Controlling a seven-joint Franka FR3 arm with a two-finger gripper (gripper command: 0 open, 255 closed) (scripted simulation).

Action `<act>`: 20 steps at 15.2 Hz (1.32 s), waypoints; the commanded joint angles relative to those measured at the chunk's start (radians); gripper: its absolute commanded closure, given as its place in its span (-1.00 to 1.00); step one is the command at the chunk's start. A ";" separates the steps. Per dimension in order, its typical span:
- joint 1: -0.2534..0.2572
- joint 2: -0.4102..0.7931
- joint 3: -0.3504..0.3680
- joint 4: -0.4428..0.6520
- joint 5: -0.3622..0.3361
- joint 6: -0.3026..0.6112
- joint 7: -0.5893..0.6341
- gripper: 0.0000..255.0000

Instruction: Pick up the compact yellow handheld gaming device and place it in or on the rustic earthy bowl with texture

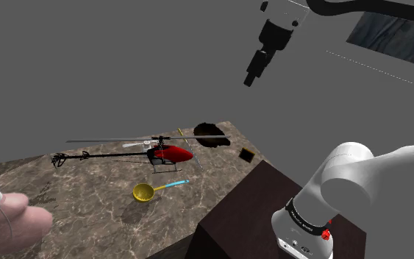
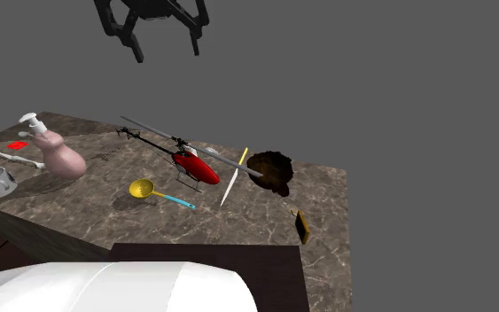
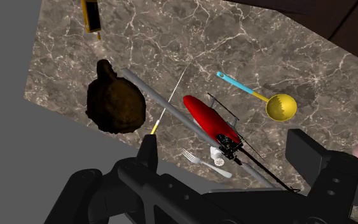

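Nearest the dark stand (image 1: 271,213), the yellow gaming device (image 1: 247,154) sits on the marble table (image 1: 87,199) by its edge, near the dark brown bowl (image 1: 211,134) but not touching it. Beyond the bowl stands a red toy helicopter (image 1: 170,154), then a yellow ladle (image 1: 145,192). A pink dispenser (image 1: 6,221) sits farthest out. The gripper (image 2: 167,53) hangs high above the table, fingers spread and holding nothing.

The hand (image 1: 252,78) hangs high above the dark bowl (image 1: 211,135) and yellow device (image 1: 247,154).
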 commanded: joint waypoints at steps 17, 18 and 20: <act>-0.085 0.033 -0.278 -0.422 -0.106 0.485 -0.291 -1.00; -0.090 0.053 -0.299 -0.437 -0.112 0.521 -0.313 -1.00; -0.099 0.100 -0.343 -0.461 -0.122 0.596 -0.357 -1.00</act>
